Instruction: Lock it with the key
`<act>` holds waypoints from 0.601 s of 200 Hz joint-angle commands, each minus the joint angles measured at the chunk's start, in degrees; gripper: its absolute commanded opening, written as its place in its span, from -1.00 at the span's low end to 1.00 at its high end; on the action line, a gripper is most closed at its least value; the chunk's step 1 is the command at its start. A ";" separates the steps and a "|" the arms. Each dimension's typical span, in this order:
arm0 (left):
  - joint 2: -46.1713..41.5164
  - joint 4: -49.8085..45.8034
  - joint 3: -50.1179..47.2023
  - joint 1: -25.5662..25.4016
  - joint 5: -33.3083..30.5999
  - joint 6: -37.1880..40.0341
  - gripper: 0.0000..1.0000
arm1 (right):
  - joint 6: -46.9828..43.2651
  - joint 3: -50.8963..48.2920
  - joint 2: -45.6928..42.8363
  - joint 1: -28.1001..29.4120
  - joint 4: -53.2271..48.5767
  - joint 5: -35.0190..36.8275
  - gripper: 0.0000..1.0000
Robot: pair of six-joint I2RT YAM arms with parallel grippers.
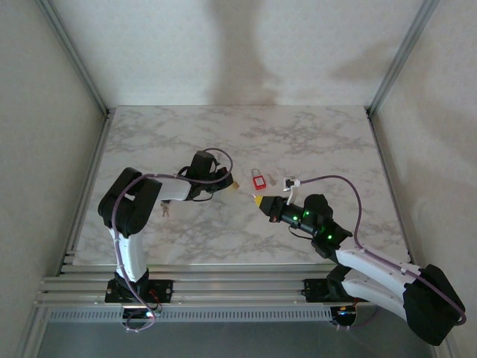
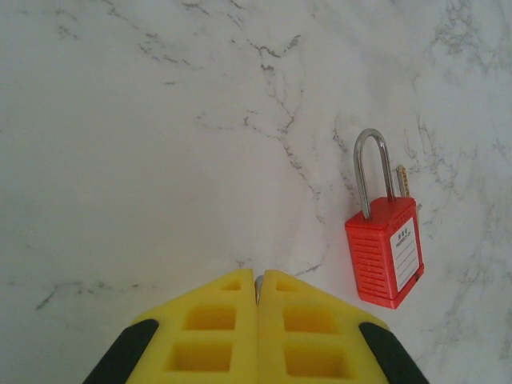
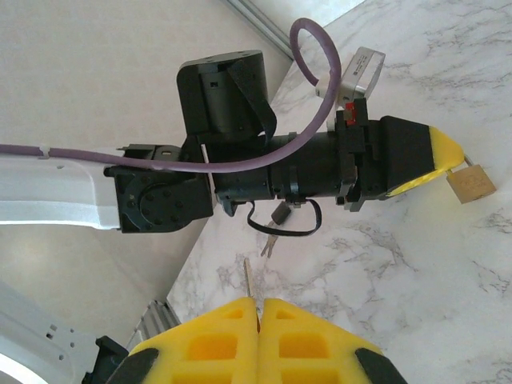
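- left pincer [image 2: 258,282]: yellow fingers pressed together, with a grey sliver at the tips too small to name.
- right pincer [image 3: 258,308]: pressed together on a thin key [image 3: 248,276] that juts from its tips.
- red lock [image 2: 384,252]: lies flat on the counter [image 2: 120,120], shackle pointing away, just right of the left pincer and apart from it. from above it sits between both pincers.
- brass lock [image 3: 472,182]: touches the left pincer's tip; whether it is gripped i cannot tell.
- key bunch [image 3: 270,240]: lies under the left arm, partly hidden.
- open marble runs from the red lock to the far edge. walls close the left, right and rear edges.
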 commanded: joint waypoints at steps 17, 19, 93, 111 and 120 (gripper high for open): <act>1.98 -5.88 1.55 0.58 -1.65 2.82 -1.00 | 0.35 -0.15 0.48 -0.32 2.50 -1.07 -1.00; 1.98 -5.98 1.59 0.58 -1.66 2.88 -1.00 | 0.29 -0.13 0.56 -0.30 2.48 -1.03 -1.00; 2.42 -8.53 3.09 0.59 -2.91 4.06 -0.87 | 0.35 -0.02 0.88 -0.31 2.59 -1.29 -1.00; 2.33 -8.87 3.17 0.62 -2.95 4.29 -0.83 | 0.35 -0.03 0.92 -0.32 2.59 -1.33 -1.00; 2.33 -9.05 3.35 0.59 -3.09 4.35 -0.81 | 0.33 -0.01 0.93 -0.32 2.60 -1.30 -1.00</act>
